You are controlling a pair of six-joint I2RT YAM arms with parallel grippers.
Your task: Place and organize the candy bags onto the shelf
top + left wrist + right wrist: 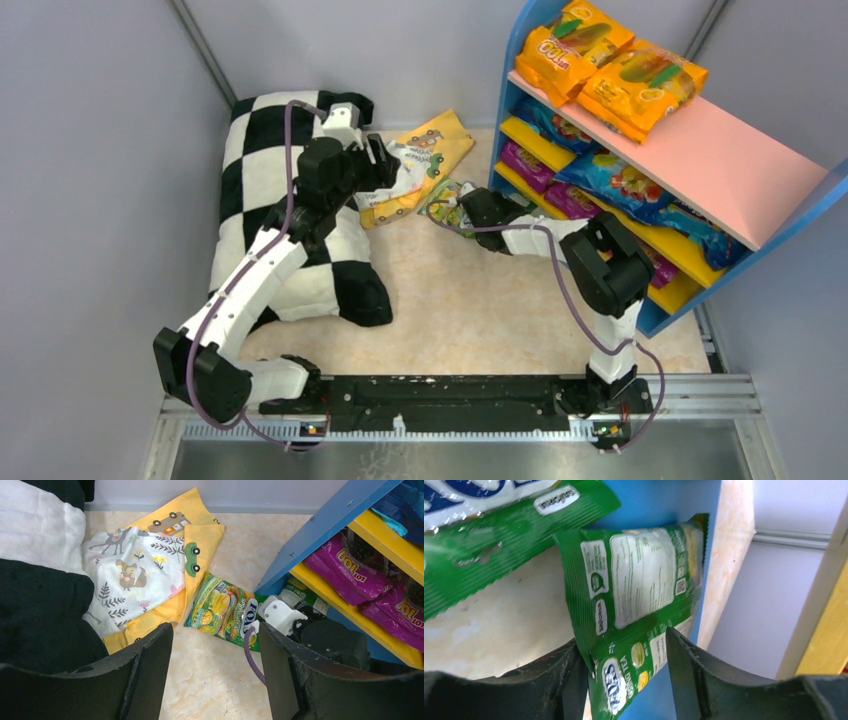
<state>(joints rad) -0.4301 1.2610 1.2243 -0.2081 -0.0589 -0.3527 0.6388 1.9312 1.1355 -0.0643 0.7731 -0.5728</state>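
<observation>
Beige tabletop [470, 300]; right wrist shows right gripper [621, 647] at green bag [639, 590].

Your left gripper [215, 635] hangs with its fingers spread wide above the pale floor. Just past them a green candy bag [220, 610] lies flat, its left edge touching a yellow cloth [202, 535]. A white animal-print cloth [132, 575] lies on top of that, beside the pillow [40, 580]. The right gripper [282, 615] sits at the bag's right end, with a second green bag [297, 587] peeking out behind it. Purple bags [350, 570] lie on a yellow board of the shelf [320, 535].
</observation>
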